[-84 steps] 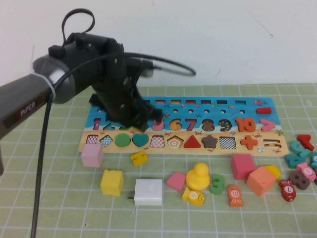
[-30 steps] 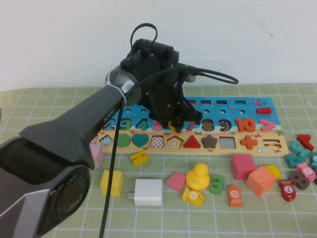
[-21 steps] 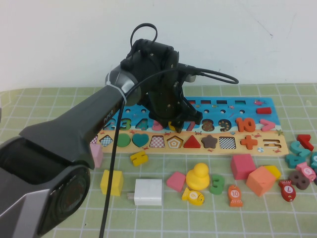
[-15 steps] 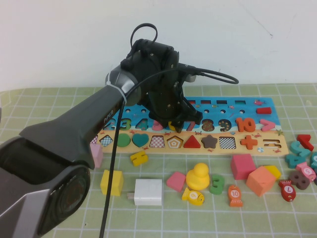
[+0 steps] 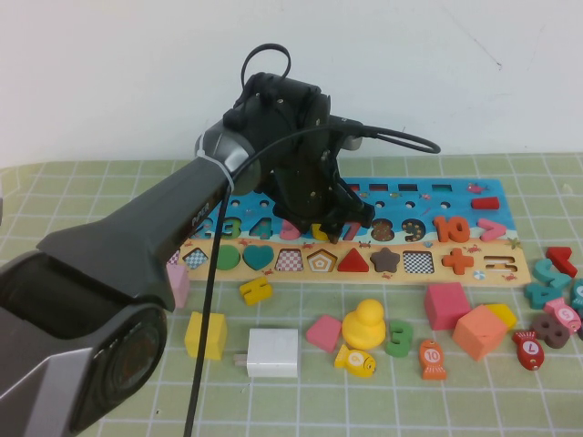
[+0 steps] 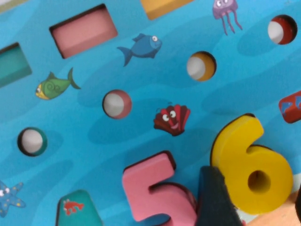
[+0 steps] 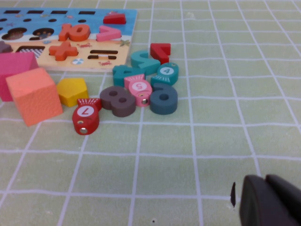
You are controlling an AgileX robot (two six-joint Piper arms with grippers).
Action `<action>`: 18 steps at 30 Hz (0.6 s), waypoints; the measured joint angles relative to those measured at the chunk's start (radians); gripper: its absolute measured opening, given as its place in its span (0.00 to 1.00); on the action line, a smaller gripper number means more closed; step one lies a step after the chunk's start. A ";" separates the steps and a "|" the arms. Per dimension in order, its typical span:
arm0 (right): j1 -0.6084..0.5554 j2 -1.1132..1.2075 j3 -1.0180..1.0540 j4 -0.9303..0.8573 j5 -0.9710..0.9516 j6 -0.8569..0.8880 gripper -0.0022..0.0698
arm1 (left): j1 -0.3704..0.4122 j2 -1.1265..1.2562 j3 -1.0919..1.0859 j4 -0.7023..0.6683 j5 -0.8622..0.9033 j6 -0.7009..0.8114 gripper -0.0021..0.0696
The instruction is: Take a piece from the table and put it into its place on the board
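6 [image 6: 254, 167] sits in numeral row of board [image 6: 94, 117], just beside pink 5 [image 6: 157, 190]. Left gripper [image 5: 326, 218] directly over it; one dark fingertip [image 6: 214, 197] stands between 5 and 6, jaws slightly apart about piece, contact unclear. Right gripper [image 7: 270, 200] low over mat [image 7: 211, 132], away from board; finger state cannot be told. Loose pieces near board's right end.

The left arm reaches far forward, its left end effector [image 5: 321, 223] pointing down, fingers [image 6: 214, 197] parted; the right end effector [image 7: 268, 200] hangs low.
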 joint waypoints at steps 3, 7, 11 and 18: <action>0.000 0.000 0.000 0.000 0.000 0.000 0.03 | 0.000 0.000 -0.002 -0.001 0.000 -0.006 0.52; 0.000 0.000 0.000 0.000 0.000 0.000 0.03 | 0.000 0.004 -0.024 -0.001 0.008 -0.012 0.52; 0.000 0.000 0.000 0.000 0.000 0.000 0.03 | 0.000 0.006 -0.083 -0.001 0.013 -0.012 0.50; 0.000 0.000 0.000 0.000 0.000 0.000 0.03 | 0.000 0.006 -0.295 -0.018 0.105 0.062 0.24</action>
